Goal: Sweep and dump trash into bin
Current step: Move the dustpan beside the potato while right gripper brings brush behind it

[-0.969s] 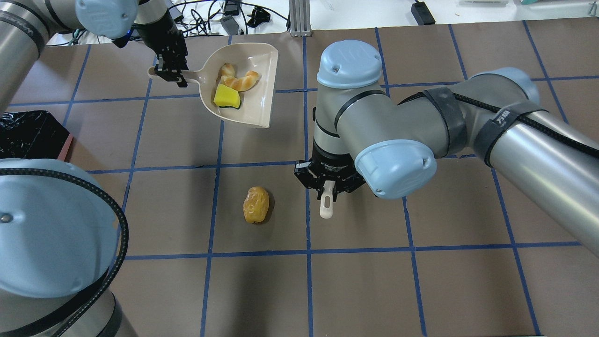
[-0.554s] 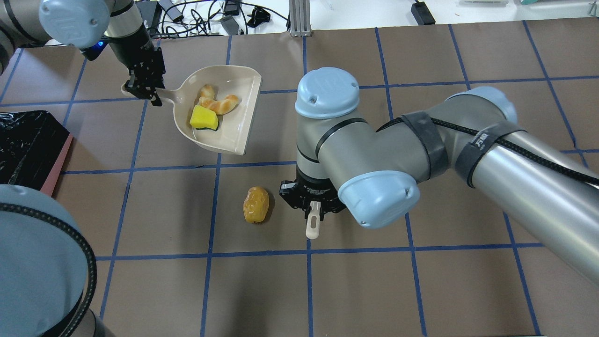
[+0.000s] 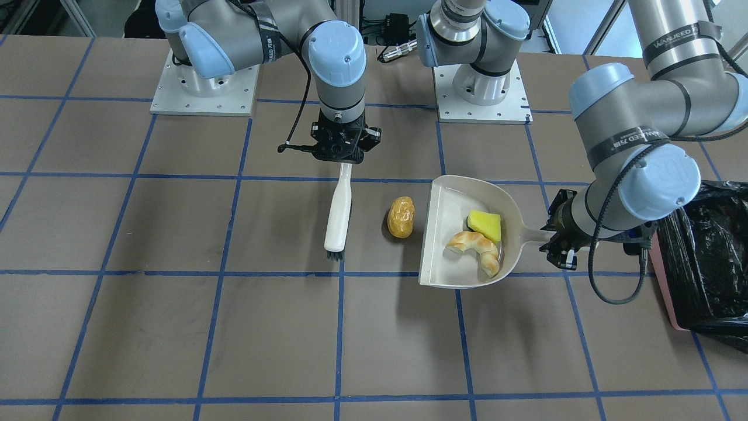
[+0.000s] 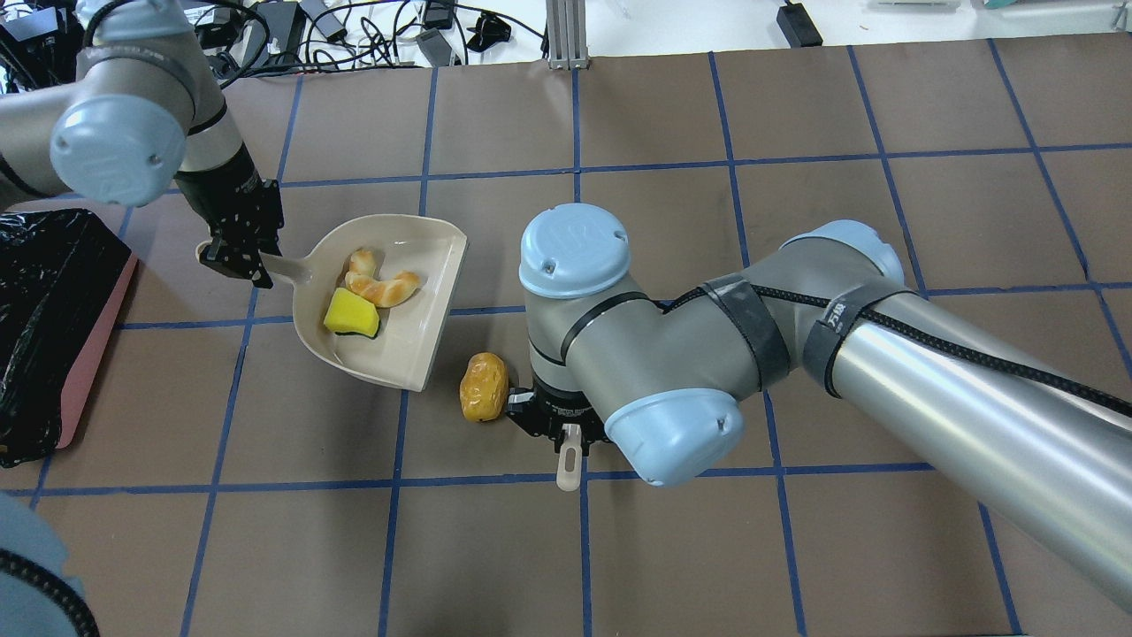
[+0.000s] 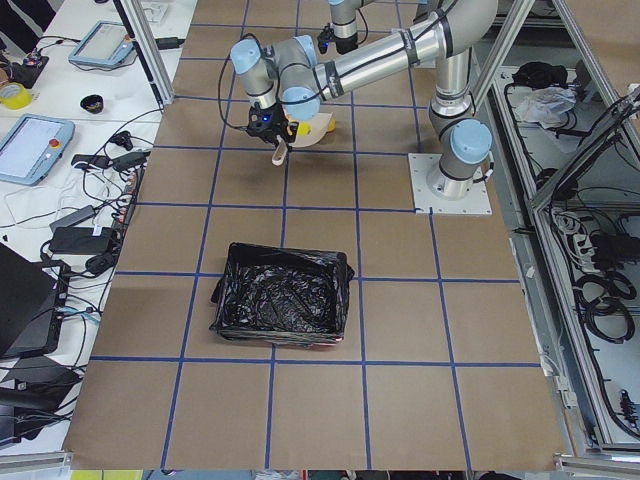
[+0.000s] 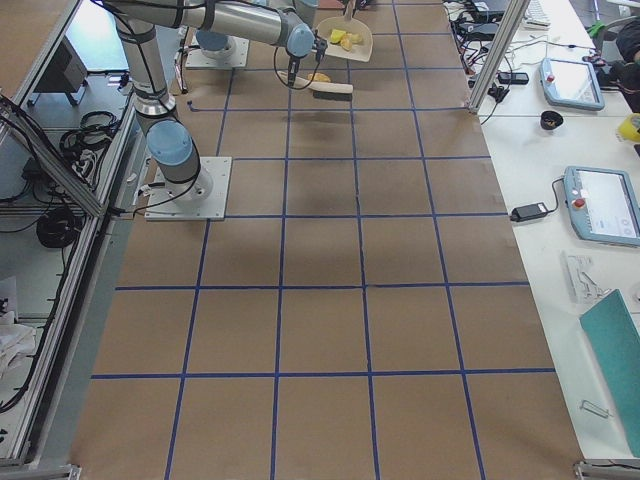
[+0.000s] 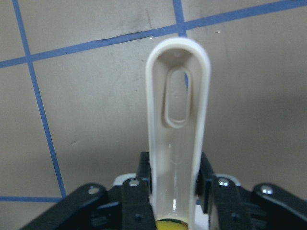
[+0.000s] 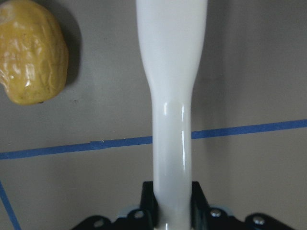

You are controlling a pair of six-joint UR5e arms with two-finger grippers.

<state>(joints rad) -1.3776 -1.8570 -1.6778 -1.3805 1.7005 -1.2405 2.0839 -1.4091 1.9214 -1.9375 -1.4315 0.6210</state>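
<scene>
My left gripper [image 4: 239, 259] is shut on the handle of the beige dustpan [image 4: 416, 349], low over the table. The tan croissant piece [image 4: 385, 287] and the yellow wedge [image 4: 349, 312] lie in the pan. The amber oval lump [image 4: 484, 387] lies on the table just off the pan's open edge. My right gripper [image 3: 342, 156] is shut on a white brush [image 3: 339, 210], which lies beside the lump on the side away from the pan. The right wrist view shows the lump [image 8: 31, 52] next to the brush handle [image 8: 172, 96]. The pink bin with its black bag [image 4: 44, 292] stands past the left gripper.
Blue tape lines grid the brown table. Both arm base plates [image 3: 204, 88] [image 3: 479, 88] are bolted at the robot's side. Cables and adapters [image 4: 380, 35] and a metal post [image 4: 566, 35] lie beyond the far edge. My right arm's elbow [image 4: 672, 433] hangs over the table's middle.
My left gripper has brought the dustpan, with croissant and wedge in it, nearer and down beside the amber lump. My right gripper has moved the brush leftwards up to the lump.
</scene>
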